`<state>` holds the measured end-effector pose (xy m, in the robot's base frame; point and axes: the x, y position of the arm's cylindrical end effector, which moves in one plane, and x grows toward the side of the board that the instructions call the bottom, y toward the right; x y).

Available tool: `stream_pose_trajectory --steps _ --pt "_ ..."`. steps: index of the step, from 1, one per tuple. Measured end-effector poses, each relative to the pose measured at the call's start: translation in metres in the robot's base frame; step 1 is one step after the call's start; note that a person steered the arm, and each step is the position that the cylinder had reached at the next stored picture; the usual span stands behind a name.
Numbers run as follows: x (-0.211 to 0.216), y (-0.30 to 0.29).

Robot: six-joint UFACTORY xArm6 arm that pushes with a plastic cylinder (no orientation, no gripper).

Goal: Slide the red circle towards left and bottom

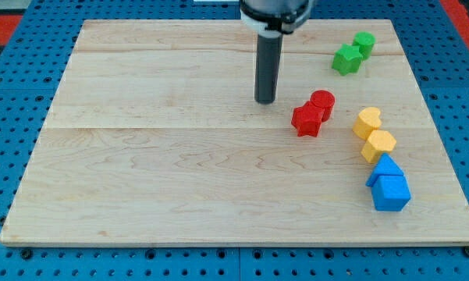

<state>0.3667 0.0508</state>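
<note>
The red circle [322,101] sits on the wooden board at the view's right of centre, touching the red star [306,120] just below and left of it. My tip [264,101] rests on the board to the left of the red circle, a clear gap away from both red blocks.
A green star [346,59] and a green block [364,43] lie at the top right. A yellow heart [367,122] and a yellow hexagon [379,145] lie at the right. Two blue blocks [389,187] lie at the lower right. The wooden board [179,179] sits on a blue pegboard.
</note>
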Motion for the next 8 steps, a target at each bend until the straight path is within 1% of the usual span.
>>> stream_pose_trajectory --steps 1,2,3,4,5,6,7,8 --pt "-0.018 0.07" --pt "0.011 0.124" --pt "0.029 0.106" --pt "0.035 0.05" --pt "0.031 0.057" --pt "0.018 0.058" --pt "-0.001 0.001" --pt "-0.01 -0.025"
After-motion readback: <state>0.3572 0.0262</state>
